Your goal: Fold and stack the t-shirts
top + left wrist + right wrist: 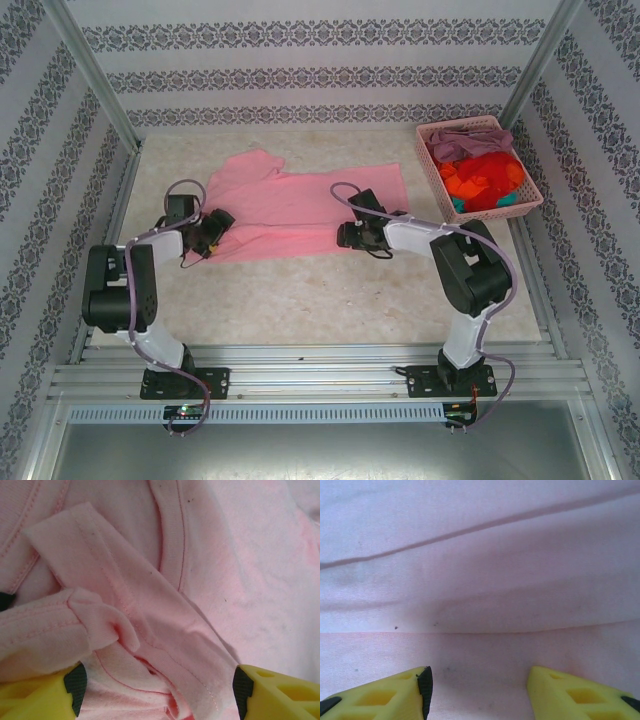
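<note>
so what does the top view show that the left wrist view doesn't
Top view: the whole pink shirt spread out, the basket of other shirts far right, the right hand at the shirt's near edge. Left wrist: the collar seam and a bunched sleeve between open fingers. Both: the pink shirt and the left hand.

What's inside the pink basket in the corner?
The pink basket holds heaped cloth: a dusty mauve piece at the far end, orange-red cloth in the middle, a bit of teal by the near wall. The heap covers the basket's floor and anything lying beneath it.
</note>
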Controlling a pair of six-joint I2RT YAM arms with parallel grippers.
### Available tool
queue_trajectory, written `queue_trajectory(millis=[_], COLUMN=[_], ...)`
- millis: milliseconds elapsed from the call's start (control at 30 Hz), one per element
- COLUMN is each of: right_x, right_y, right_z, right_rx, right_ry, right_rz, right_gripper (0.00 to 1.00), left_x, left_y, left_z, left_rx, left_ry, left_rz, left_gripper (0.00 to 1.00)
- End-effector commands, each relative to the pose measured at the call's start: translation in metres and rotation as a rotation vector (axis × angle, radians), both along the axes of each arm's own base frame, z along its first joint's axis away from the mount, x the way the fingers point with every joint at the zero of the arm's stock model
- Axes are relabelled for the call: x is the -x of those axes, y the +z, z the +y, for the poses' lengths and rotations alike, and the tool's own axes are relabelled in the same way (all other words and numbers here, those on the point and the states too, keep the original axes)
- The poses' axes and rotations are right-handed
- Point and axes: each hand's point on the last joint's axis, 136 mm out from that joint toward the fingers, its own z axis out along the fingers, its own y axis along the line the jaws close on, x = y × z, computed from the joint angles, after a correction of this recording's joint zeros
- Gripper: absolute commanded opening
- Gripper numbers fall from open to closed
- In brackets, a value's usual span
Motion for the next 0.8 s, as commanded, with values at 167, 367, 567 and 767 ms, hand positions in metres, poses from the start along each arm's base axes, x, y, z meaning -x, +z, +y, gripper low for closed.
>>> queue_trajectory(millis=[167,367,567,767], right_x=[0.074,0.041,0.025,0.020], right_y=[-0.024,0.005,0.019,0.029], right_z=[-0.008,0.021,0.034,0.031], right_rx=[0.033,0.020,0.000,0.010], right_ry=[0.001,0.059,0.085,0.094], right_rz=[0.157,0.058,0.017,-0.007], right_gripper=[0.54,0.56,0.56,0.57], left_x=[0.070,0.062,0.059,0.030], left_y=[-0.003,0.039,0.030,0.024], left_z=[0.002,-0.026,-0.037,-0.043], left_rx=[-0.045,-0.004,0.038,0.087], left_ry=[0.006,0.051,0.170,0.196], left_rz=[0.115,0.018,0.016,-0.019], left_gripper=[0.81,0.97,0.93,0.91])
